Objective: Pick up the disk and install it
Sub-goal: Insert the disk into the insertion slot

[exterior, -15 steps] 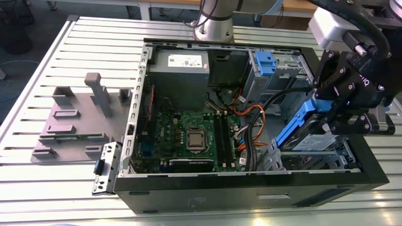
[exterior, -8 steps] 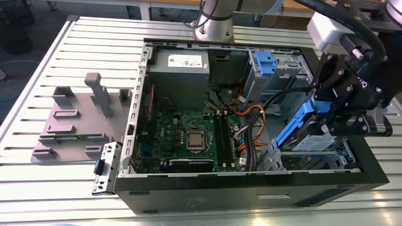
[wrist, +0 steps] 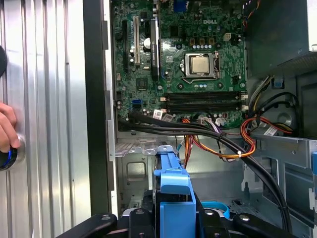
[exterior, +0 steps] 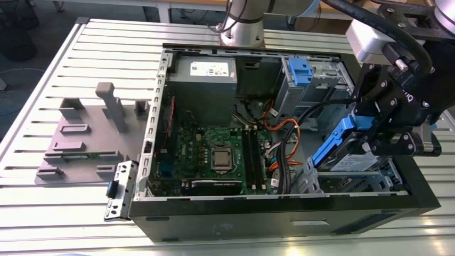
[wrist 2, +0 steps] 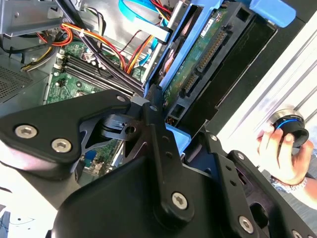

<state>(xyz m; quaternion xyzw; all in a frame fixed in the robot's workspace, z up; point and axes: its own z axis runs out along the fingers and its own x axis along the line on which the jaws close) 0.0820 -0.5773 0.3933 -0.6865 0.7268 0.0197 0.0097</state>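
**Holding the disk at the mouth of the drive cage**

**Grip.** The gripper (exterior: 371, 143) is closed on the disk (exterior: 350, 160), and nothing else is in it. In the first wrist view a blue rail (wrist: 172, 196) of the disk sits between the two finger arms.

**Position.** In the exterior view the disk hangs tilted over the drive cage (exterior: 370, 181), at the right of the open computer case (exterior: 284, 205). It is just above the cage — whether it touches the metal cannot be told.

**Handling, as judged.**
- The disk looks stiff, dense and fairly heavy for its bulk.
- Its metal faces are likely smooth and slippery.
- The green circuit side (wrist 2: 198, 64) and its connector lie bare in the second wrist view, so that face should not be pressed.
- The long edges, where the plastic rails run, look the sound place to hold — they give a little and offer more friction than the metal.
- It is a fragile part, so a knock against the cage should be avoided.

**Contents of the case.**
- The main board (exterior: 213, 154) lies flat on the floor of the case.
- A grey power-supply box (exterior: 206, 74) stands at the far wall.
- Orange and black cables (exterior: 284, 128) run between the board and the cage.
- A second bay carries a blue latch (exterior: 300, 72).

**Surroundings.** The case rests on a slatted table (exterior: 42, 213). A person's hand (wrist 2: 285, 148) grips a round knob beside the case.
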